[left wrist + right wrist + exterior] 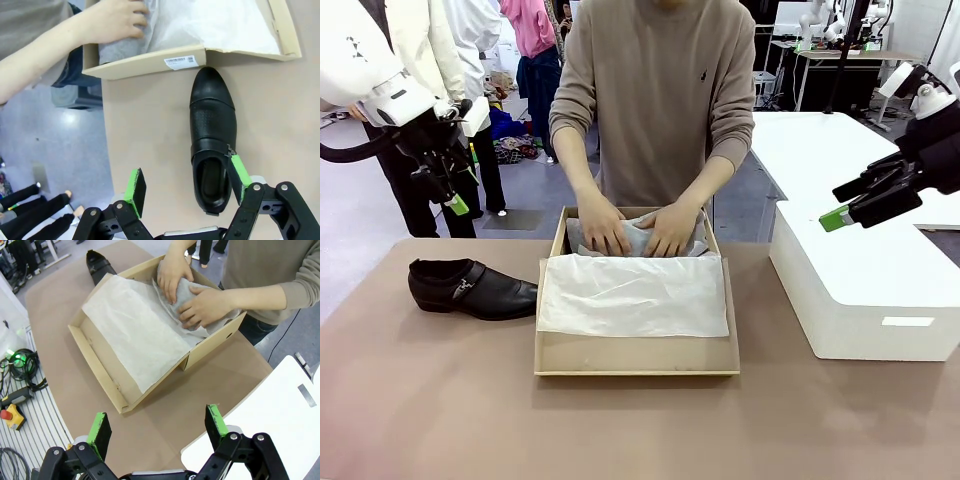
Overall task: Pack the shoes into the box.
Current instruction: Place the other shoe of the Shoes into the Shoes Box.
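One shiny black shoe [472, 288] with a silver buckle lies on the brown table, its toe against the left side of the cardboard box [636, 360]. From the left wrist the shoe [213, 140] lies below my open left gripper [187, 186], which hangs in the air above the table's left end [448, 180]. The box [100, 367] is open, with white tissue paper [633, 294] spread over its lid. A person's hands [635, 228] press grey wrapping into the box. My right gripper [855, 208] is open and empty, hovering over the white block [865, 290].
The large white block [280, 415] fills the table's right side. The person stands at the far edge behind the box. Bare brown tabletop [620, 430] lies in front of the box. Cables and a red stop button [12, 415] sit off the table.
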Motion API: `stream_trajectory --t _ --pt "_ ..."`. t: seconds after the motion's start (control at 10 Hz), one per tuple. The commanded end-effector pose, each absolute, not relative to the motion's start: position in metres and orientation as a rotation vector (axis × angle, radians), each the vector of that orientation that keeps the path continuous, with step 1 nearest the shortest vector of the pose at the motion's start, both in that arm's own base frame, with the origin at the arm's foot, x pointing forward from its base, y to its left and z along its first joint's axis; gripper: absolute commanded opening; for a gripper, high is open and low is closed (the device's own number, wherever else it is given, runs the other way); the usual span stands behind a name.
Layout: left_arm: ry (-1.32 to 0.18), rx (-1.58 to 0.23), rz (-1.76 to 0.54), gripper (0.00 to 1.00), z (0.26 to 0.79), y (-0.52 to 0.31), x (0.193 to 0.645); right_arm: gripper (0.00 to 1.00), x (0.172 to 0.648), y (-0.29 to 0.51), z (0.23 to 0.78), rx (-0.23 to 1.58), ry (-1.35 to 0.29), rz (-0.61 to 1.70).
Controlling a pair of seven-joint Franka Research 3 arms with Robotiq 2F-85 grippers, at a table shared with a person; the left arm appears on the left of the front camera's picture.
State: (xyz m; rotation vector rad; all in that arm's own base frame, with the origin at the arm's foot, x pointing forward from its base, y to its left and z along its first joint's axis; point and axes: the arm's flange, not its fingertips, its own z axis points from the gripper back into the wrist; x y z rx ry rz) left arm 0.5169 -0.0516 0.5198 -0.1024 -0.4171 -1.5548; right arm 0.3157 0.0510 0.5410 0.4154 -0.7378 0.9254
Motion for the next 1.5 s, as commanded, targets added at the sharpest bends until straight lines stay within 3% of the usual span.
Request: stream_trajectory --t 0.0,1.4 --pt "-0.42 -0.096 -1.562 0.86 0.5214 -0.0491 0.5176 1.0 0.3175 0.0517 0.541 0.432 -0.75 0.935" --pt "-0.381 -0.061 -1.563 0.86 0.5211 -0.0494 0.5145 1.0 0.3175 0.0517 0.541 0.432 -0.75 0.935"
